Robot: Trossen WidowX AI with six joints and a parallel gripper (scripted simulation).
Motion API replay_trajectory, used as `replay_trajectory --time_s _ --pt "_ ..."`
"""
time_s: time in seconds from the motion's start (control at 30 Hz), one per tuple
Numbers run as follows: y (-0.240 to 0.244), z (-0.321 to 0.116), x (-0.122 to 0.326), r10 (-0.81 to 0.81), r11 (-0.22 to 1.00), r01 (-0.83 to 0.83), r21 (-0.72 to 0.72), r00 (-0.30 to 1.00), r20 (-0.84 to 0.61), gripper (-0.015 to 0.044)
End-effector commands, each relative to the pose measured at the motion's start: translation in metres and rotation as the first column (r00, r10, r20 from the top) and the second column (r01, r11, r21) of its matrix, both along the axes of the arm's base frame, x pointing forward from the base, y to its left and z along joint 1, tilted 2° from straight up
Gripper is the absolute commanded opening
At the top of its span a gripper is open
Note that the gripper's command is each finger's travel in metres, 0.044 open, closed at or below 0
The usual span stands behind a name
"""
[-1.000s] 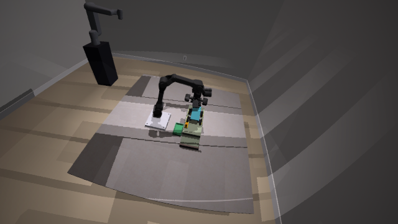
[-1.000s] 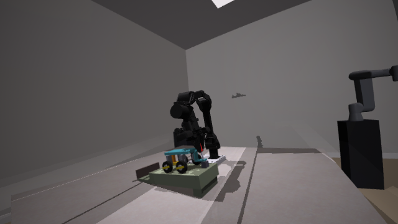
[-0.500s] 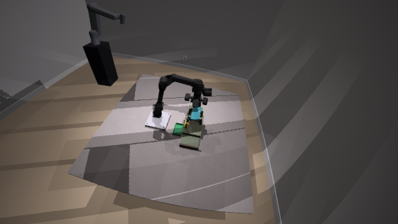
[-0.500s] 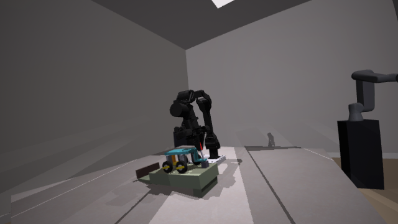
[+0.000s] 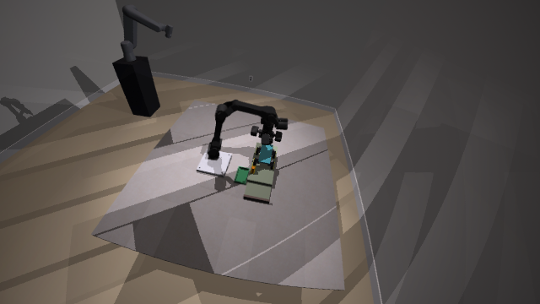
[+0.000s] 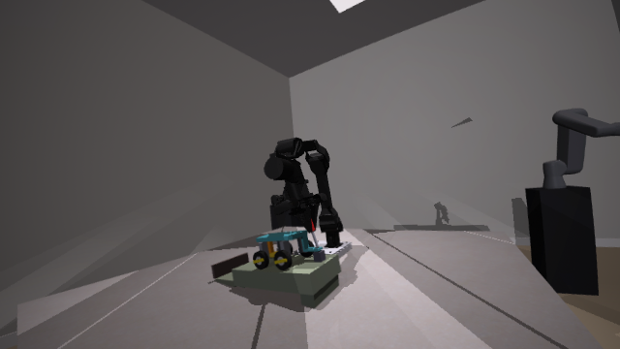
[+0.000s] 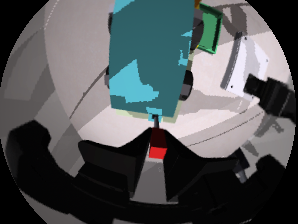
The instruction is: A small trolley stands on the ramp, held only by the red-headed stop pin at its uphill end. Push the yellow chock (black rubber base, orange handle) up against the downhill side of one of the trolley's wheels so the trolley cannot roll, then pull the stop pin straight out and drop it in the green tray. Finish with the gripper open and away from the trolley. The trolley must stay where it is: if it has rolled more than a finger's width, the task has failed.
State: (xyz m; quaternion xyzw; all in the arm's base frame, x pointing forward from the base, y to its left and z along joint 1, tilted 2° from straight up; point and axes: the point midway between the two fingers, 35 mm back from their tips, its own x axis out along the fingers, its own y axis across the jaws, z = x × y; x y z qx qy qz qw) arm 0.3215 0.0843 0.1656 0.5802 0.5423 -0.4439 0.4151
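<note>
Stop pin [image 6: 313, 226] [image 7: 158, 152]: upright right of the tabletop's middle, by the trolley [image 5: 266, 154] [image 6: 282, 237] [image 7: 150, 50]; probably light, stiff, slick-shanked.
Gripper [image 5: 266, 141] [image 6: 312, 222] [image 7: 156, 131]: clamped on the red head, the best hold.
Pull: likely needed straightness, lest it bind.

Wrist view: trolley [image 5: 266, 154] [image 6: 282, 237] [image 7: 150, 50] cut off by top edge; chock [image 5: 253, 169] [image 6: 270, 249] [image 7: 198, 3] nearly all hidden. Exterior view: tray [image 5: 241, 175] [image 7: 212, 30] hidden; pin [image 6: 313, 228] [image 7: 157, 152] too small to tell whether its tip is seated; grey arm [image 5: 141, 19] [image 6: 574, 141] cropped at right
</note>
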Motion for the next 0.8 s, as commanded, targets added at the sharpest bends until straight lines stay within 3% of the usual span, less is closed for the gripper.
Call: replay_trajectory --time_s 0.0,0.77 --pt "0.001 0.005 0.001 0.005 1.0 -0.005 0.005 1.0 0.009 0.0" --pt "0.022 0.013 0.002 0.005 1.0 -0.005 0.007 1.0 0.009 0.0"
